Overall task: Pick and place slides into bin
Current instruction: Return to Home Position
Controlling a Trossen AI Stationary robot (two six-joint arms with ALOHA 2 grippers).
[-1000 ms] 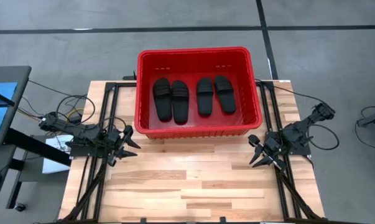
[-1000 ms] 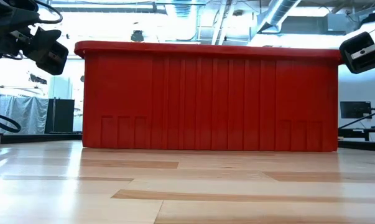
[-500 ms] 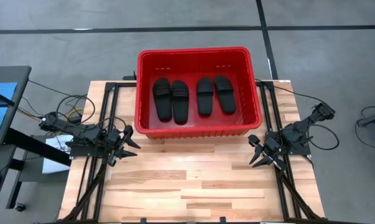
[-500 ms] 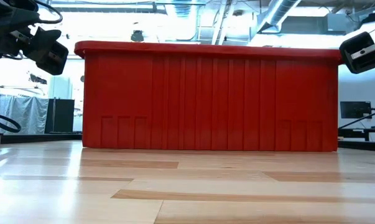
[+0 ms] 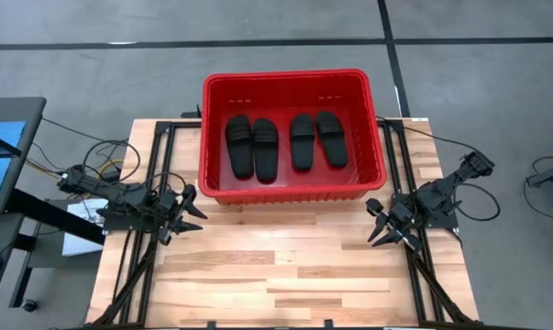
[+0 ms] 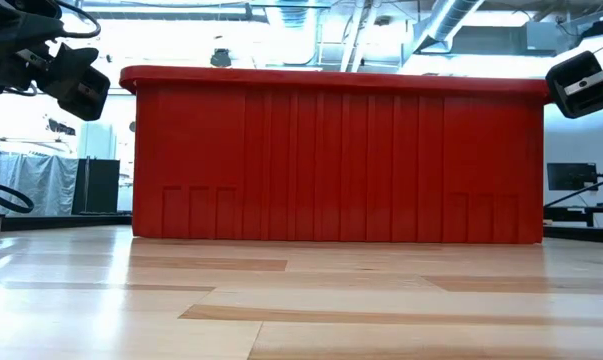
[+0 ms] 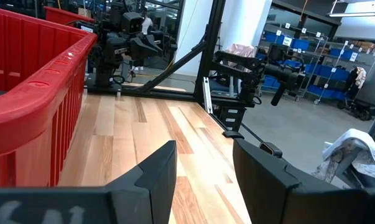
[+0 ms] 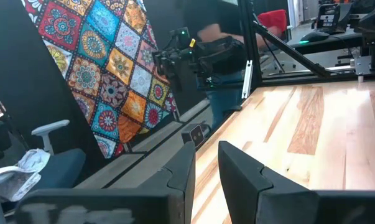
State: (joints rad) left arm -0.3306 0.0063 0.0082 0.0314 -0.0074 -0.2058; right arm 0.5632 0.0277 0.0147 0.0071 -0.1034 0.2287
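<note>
1. When held against the views of half a second and a second back, found no change: same pose for both arms, same lie for the slides, same spot for the bin.
2. Counted four slides [image 5: 266,147] flat on the floor of the bin [image 5: 285,194], straps up, in two pairs side by side with a gap between the pairs.
3. Logged the bin on the far half of the tabletop [image 5: 276,266], midway between the two arms.
4. Noted left pincer [image 5: 192,209] just off the bin's near left corner, fingers apart, gripping nothing. Confirmed from its wrist view: left pincer [image 7: 203,180] spread, bare wood in the gap, red bin wall [image 7: 38,93] alongside.
5. Noted right pincer [image 5: 375,223] near the bin's near right corner, fingers likewise apart and empty. Saw the same from its wrist view [image 8: 206,168], though with a narrower gap.
6. Around: black frame rails [image 5: 148,183] down both sides of the tabletop, loose cables [image 5: 102,156] by the left arm. Beyond the tabletop, a patterned cloth [image 8: 106,74] and a chair [image 8: 50,130].
7. In the way: from the low view got only the bin's near wall [image 6: 331,160], with the slides hidden behind it.
</note>
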